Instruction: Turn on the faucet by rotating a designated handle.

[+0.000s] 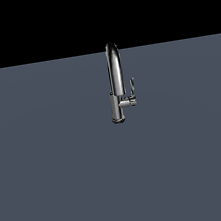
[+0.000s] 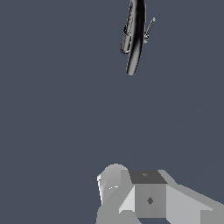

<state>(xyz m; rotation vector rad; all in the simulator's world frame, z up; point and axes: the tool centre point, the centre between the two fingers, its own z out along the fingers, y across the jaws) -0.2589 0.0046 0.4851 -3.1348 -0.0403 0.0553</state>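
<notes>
- Standing upright on the flat grey surface (image 1: 53, 182), the faucet (image 1: 113, 81) shows its arched spout, cylindrical base and one side lever, with nothing else near it.
- The handle (image 1: 132, 88) is a thin blade rising from a short horizontal stub on the exterior view's right of the faucet body; it points roughly upward, close beside the spout column.
- The arm does not appear in the exterior view at all, so the robot is evidently not yet at the faucet.
- In the wrist view a pale grey blocky part of the robot (image 2: 148, 197) fills the lower edge, but no fingertips can be made out; whether the claw is wide or narrow cannot be told.
- Relative to the claw, the faucet (image 2: 134, 39) lies well ahead and apart, with open surface between; the handle (image 2: 149, 29) shows as a slim sliver beside the dark spout.
- Judged from this, the task looks barely begun: the lever appears untouched, and no contact exists.
- What seems left is the whole approach, getting the claw against the blade, and then the rotation itself.
- The blade is thin and sits close to the spout, so the approach will likely need care.
</notes>
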